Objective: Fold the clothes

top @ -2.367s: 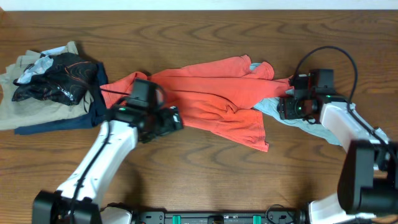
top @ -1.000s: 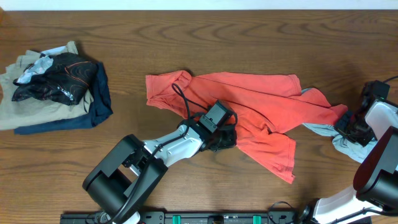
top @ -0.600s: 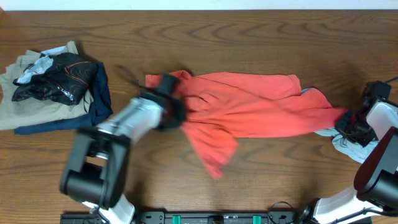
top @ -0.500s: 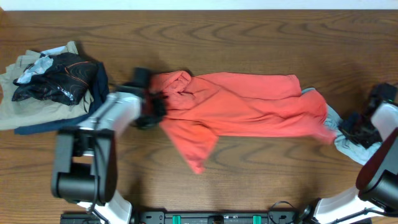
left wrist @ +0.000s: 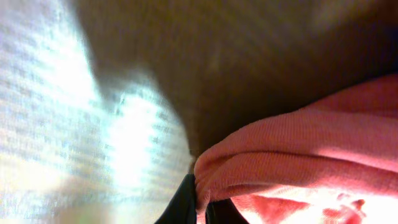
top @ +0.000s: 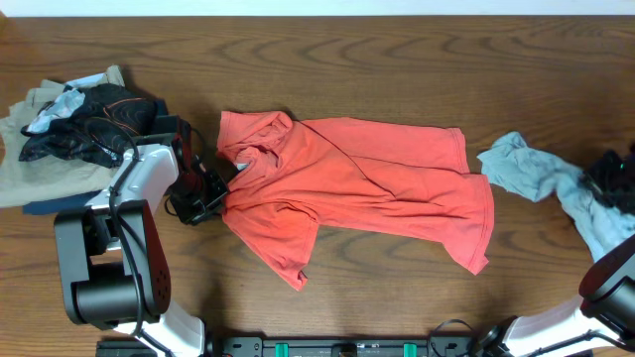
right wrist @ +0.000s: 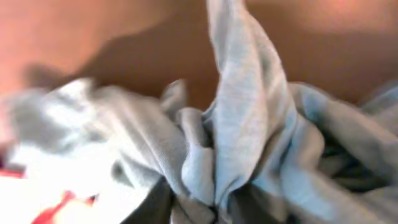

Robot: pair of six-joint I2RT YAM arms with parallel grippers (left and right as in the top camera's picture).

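Note:
The coral-red T-shirt (top: pixel 367 188) lies spread across the table's middle, with one flap hanging toward the front edge. My left gripper (top: pixel 205 201) is at the shirt's left edge. In the left wrist view it (left wrist: pixel 202 210) is shut on a rolled fold of the red shirt (left wrist: pixel 298 162). A light blue garment (top: pixel 531 174) lies crumpled to the right of the shirt, apart from it. My right gripper (top: pixel 617 180) is at that garment's far right end. In the right wrist view its jaws (right wrist: pixel 202 208) are closed on a fold of the blue fabric (right wrist: pixel 245 118).
A pile of other clothes sits at the far left: a beige garment (top: pixel 40 174), a black one (top: pixel 99 124) on top and a navy one (top: pixel 69 205) underneath. It lies just left of my left arm (top: pixel 139 183).
My left gripper has dragged the shirt's left edge further left and forward, and the shirt now lies flatter. The blue garment has come away from the shirt's right end. My right jaws have closed on the blue garment.

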